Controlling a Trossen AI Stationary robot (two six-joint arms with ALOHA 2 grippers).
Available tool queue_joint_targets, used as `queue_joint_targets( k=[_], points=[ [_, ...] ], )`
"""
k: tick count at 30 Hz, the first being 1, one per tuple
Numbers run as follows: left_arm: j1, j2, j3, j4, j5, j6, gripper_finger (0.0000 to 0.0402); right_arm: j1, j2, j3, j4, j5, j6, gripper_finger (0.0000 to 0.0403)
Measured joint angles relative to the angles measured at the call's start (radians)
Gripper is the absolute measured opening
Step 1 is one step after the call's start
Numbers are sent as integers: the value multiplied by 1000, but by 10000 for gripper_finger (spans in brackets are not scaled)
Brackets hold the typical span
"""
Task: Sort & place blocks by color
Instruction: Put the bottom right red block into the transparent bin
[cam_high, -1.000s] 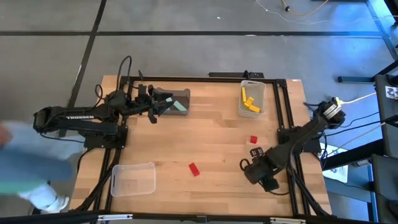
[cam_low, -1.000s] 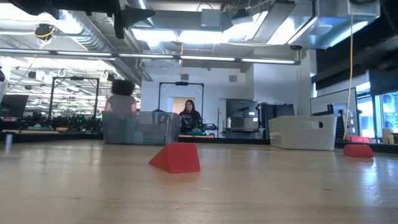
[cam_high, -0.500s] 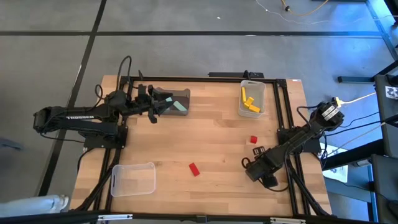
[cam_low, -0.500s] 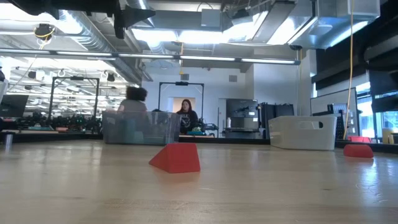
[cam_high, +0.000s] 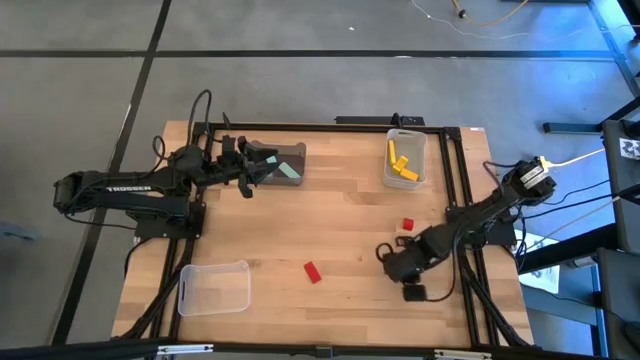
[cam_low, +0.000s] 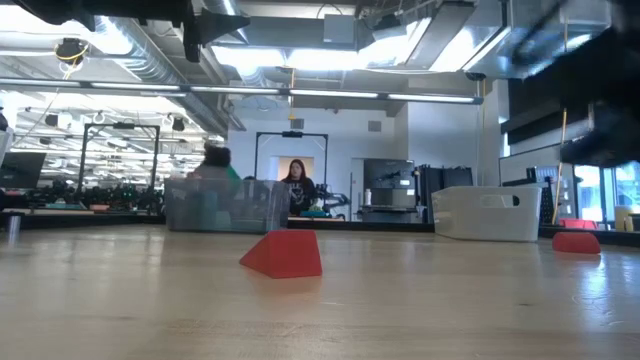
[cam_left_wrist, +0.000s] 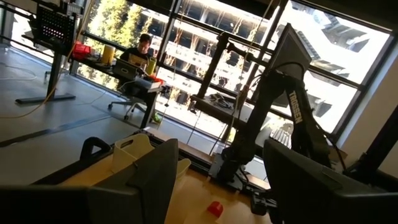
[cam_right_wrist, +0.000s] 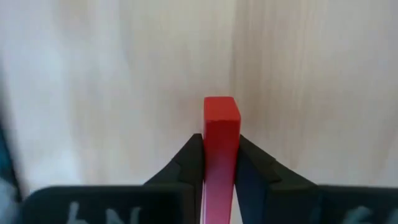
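Clamping a red block (cam_right_wrist: 221, 143) between the two fingers of my right end effector (cam_right_wrist: 221, 163), I see its squared end stick out past the fingertips (cam_right_wrist: 189, 155) over the pale wood of the bench (cam_high: 340, 210). From above, that right end effector (cam_high: 385, 255) sits near the bench's right front area, the arm reaching in from the right edge.

Two more red blocks lie loose on the wood: one (cam_high: 407, 225) just beyond my right end effector, toward the yellow bin, and another (cam_high: 312, 271) to its left, near the front middle. The second one (cam_low: 283, 253) shows large in the low view, resting flat on the bench.

Yellow blocks (cam_high: 402, 165) lie in the clear bin (cam_high: 405, 181) at the far right. A mint green block (cam_high: 289, 171) lies in the dark bin (cam_high: 298, 152) at the far left. My left end effector (cam_high: 262, 168) hangs over that dark bin with its fingers (cam_left_wrist: 146, 180) spread apart and nothing between them. Another clear bin (cam_high: 213, 288) stands at the front left corner, well apart from both arms.
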Motion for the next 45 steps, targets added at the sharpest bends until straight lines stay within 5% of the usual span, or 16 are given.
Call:
queue_joint_targets(
  k=[20,28,36,45],
  points=[
    [-29,19,0,3,21,-5,228,-402,-102,8,1239,262,-27,58],
    [-88,45,0,4,24,-8,228,-448,-102,9,1274,267,-44,58],
    [-215,125,-1,6,-24,-10,228,-463,-86,143,1095,262,-133,58],
    [-320,325,1,284,-89,-10,228,-498,-37,183,1096,262,-132,58]
  ],
)
